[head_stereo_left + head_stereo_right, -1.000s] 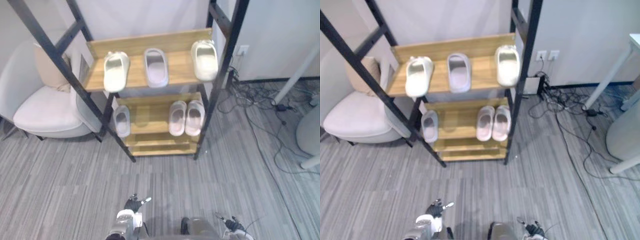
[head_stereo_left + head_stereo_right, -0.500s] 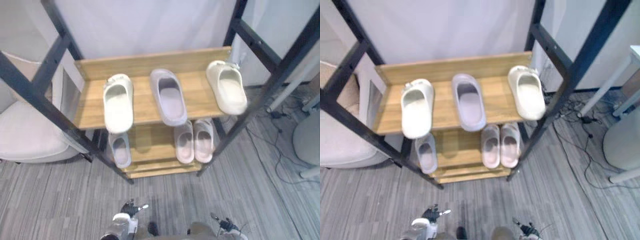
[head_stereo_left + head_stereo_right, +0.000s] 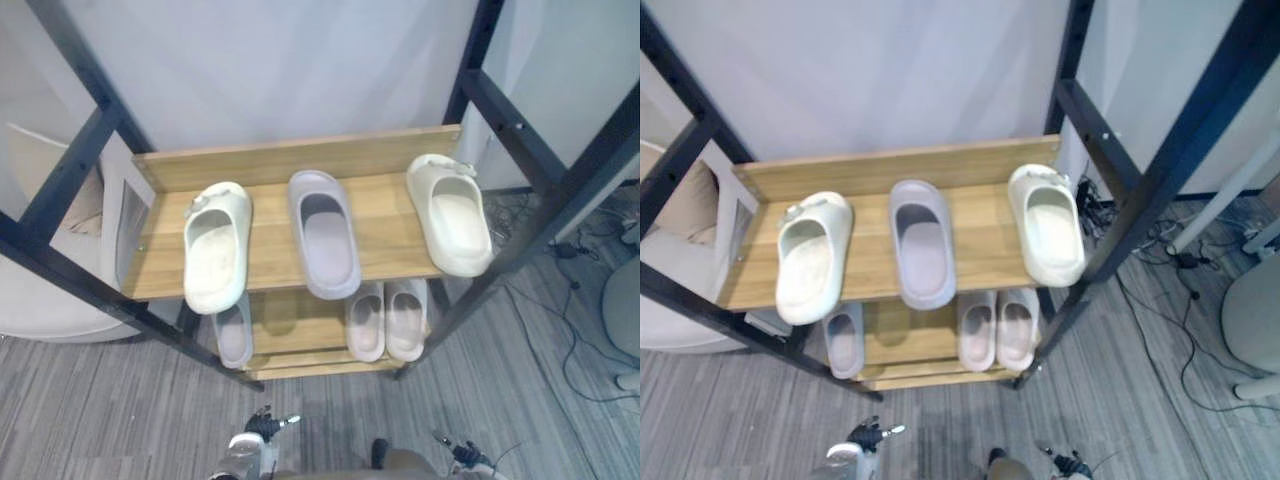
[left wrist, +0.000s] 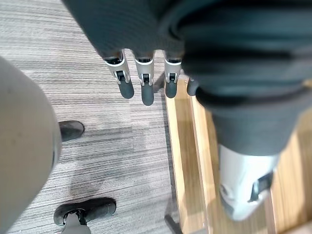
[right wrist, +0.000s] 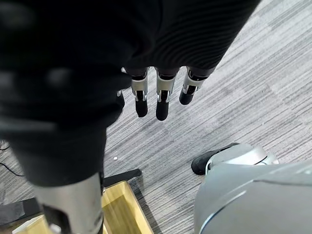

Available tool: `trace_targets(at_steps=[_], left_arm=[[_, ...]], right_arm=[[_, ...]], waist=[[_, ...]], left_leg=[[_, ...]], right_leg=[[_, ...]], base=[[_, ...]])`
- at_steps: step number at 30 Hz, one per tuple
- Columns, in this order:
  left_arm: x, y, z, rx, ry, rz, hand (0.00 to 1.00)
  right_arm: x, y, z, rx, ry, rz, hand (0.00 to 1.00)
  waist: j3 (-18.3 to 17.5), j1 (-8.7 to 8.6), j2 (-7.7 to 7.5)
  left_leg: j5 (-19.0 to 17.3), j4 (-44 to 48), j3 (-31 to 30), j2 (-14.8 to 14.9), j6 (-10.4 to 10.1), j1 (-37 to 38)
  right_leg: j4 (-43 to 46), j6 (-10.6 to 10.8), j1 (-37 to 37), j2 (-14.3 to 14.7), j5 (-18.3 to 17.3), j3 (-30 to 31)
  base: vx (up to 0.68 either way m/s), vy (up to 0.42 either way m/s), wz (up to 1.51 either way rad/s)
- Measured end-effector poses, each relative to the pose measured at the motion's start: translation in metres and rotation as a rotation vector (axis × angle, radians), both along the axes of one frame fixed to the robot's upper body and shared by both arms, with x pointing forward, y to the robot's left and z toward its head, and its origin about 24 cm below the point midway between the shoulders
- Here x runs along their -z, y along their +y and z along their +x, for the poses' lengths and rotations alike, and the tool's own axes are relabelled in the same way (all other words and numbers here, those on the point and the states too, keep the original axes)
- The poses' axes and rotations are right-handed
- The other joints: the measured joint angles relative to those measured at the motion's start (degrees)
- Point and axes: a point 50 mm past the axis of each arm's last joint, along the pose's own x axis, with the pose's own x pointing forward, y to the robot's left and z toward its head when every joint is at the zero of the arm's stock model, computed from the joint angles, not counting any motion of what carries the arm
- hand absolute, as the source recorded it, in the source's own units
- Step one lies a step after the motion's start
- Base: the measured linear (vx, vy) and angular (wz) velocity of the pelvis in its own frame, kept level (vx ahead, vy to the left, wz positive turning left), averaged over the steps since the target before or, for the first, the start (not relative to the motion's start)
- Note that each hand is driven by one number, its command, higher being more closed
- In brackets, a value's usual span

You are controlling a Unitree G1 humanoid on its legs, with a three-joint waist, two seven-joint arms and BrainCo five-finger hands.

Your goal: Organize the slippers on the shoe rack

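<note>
A wooden shoe rack (image 3: 385,205) with black posts stands before me. Its top shelf carries a cream slipper (image 3: 215,260) at the left, a lilac slipper (image 3: 323,247) in the middle and a second cream slipper (image 3: 449,212) at the right. On the lower shelf lie one lilac slipper (image 3: 233,335) at the left and a pale pink pair (image 3: 386,320) at the right. My left hand (image 3: 262,428) and right hand (image 3: 464,457) hang low over the floor, short of the rack. Both hold nothing, and their fingers (image 4: 142,83) (image 5: 161,97) are straight.
A white armchair (image 3: 40,300) with a beige cushion stands left of the rack. Black cables (image 3: 585,335) trail over the grey floor at the right, near a white rounded object (image 3: 625,300). The rack's slanted black posts (image 3: 560,180) stick out on both sides.
The camera has moved closer to the rack, so the top shelf looks larger. The slippers keep their places, and both hands stay low.
</note>
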Motion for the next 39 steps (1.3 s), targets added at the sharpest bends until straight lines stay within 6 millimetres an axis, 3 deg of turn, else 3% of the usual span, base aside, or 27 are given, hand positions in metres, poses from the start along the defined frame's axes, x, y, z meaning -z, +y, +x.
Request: trace_targets(at_steps=[9,12,15,17,21,26,32,39], left_arm=[[0.000,0.015,-0.005,-0.004,0.011,0.040,0.00],[0.001,0.018,-0.009,0.000,0.024,0.062,0.00],[0.001,0.019,-0.009,-0.001,0.025,0.073,0.00],[0.000,0.017,-0.007,0.012,0.019,0.076,0.00],[-0.001,0.013,-0.004,0.044,0.001,0.077,0.00],[-0.001,0.006,-0.003,0.111,-0.004,0.082,0.00],[-0.002,-0.007,0.000,0.193,-0.023,0.079,0.00],[-0.002,-0.010,0.001,0.222,-0.041,0.090,0.00]], right_arm=[[0.000,0.007,0.009,-0.027,-0.018,0.003,0.00],[-0.014,0.002,0.030,-0.095,-0.134,-0.065,0.00],[-0.046,-0.006,0.056,-0.139,-0.339,-0.165,0.00],[-0.080,-0.012,0.070,-0.176,-0.502,-0.264,0.00],[-0.147,-0.017,0.074,-0.216,-0.761,-0.450,0.00],[-0.205,-0.005,0.071,-0.254,-0.990,-0.599,0.00],[-0.245,0.022,0.075,-0.344,-1.212,-0.641,0.00],[-0.255,0.033,0.076,-0.380,-1.296,-0.625,0.00]], waist=[[-0.25,0.42,-1.07],[-0.24,0.33,-1.15],[-0.26,0.25,-1.24],[-0.31,-0.26,-1.15],[-0.39,-0.89,-1.16],[-0.83,-1.09,-1.28],[-0.89,-1.15,-1.20],[-0.89,-1.14,-1.20]], left_leg=[[0.05,-0.12,-1.46,-2.15,0.04,-1.32],[0.03,-1.45,-1.49,-1.98,0.07,-1.84],[0.34,-2.15,-0.68,-1.88,0.55,-2.32],[0.36,-2.13,-0.51,-1.78,0.50,-2.35],[0.19,-2.14,-0.34,-1.16,0.06,-2.33],[0.11,-1.94,0.79,-0.94,-0.24,-3.38],[0.13,-0.82,0.69,-1.75,-0.25,-3.13],[0.11,-0.86,-0.18,-2.02,-0.18,-3.07]], right_leg=[[-6.46,1.58,2.22,-1.98,4.51,-0.10],[-7.40,1.50,1.54,-1.72,5.83,-0.12],[-7.99,1.30,0.53,-1.43,6.77,0.70],[-7.96,1.24,0.25,-1.19,6.96,1.18],[-7.98,1.20,0.16,-0.61,6.96,1.44],[-6.21,0.92,-2.70,-0.46,6.50,2.19],[-6.19,1.24,-2.21,-1.04,6.28,2.61],[-6.19,1.33,-1.83,-1.45,6.23,2.46]], base=[[-0.06,0.074,0.06],[-0.09,0.025,0.01],[-0.11,0.000,-0.14],[-0.06,-0.017,-0.15],[0.00,-0.012,-0.04],[0.05,0.005,-0.13],[0.02,0.020,-0.05],[-0.03,0.018,0.07]])
